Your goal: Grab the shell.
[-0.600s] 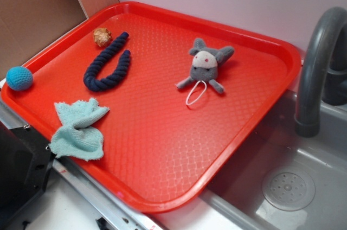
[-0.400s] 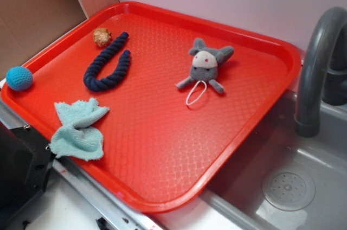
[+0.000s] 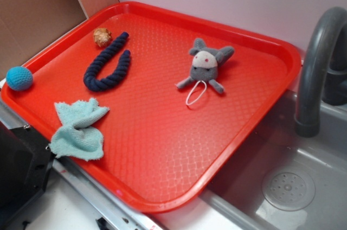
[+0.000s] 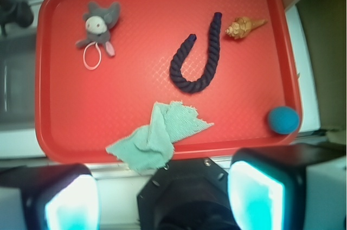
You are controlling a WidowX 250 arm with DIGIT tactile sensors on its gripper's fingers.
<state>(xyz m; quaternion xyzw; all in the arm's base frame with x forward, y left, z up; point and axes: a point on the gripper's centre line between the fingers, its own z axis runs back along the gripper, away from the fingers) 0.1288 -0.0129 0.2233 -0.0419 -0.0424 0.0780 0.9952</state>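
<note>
— Tray (image 3: 260, 127) first: what did it hold?

— Red tray, resting on the counter with one corner jutting over the grey sink (image 3: 303, 181). On it lay a navy rope (image 3: 107, 64) bent into a U, a grey stuffed mouse (image 3: 205, 67) toward the far right, and a pale teal cloth (image 3: 78, 129) draped over the front edge. A blue crocheted ball (image 3: 19, 78) sat on the rim at the tray's left corner.

— And the shell?

— The shell (image 3: 102, 36) lay on the tray floor toward the far-left edge, just beside one free end of the rope; I could not tell whether they touched. In the wrist view it showed as a tan spiral with a pointed tip (image 4: 244, 26), in the tray's upper right corner, with the ball (image 4: 283, 120) nearer the camera along the same edge.

— Where was the gripper relative to it?

— The gripper (image 4: 162, 197) was high above the tray's front edge, well apart from the shell, with the cloth (image 4: 160, 140) nearest below it. The exterior view did not show it.

— How were the fingers?

— The two fingers (image 4: 255, 195) stood wide apart, one at each side of the wrist view's bottom edge. Nothing was between them and they touched nothing.
</note>
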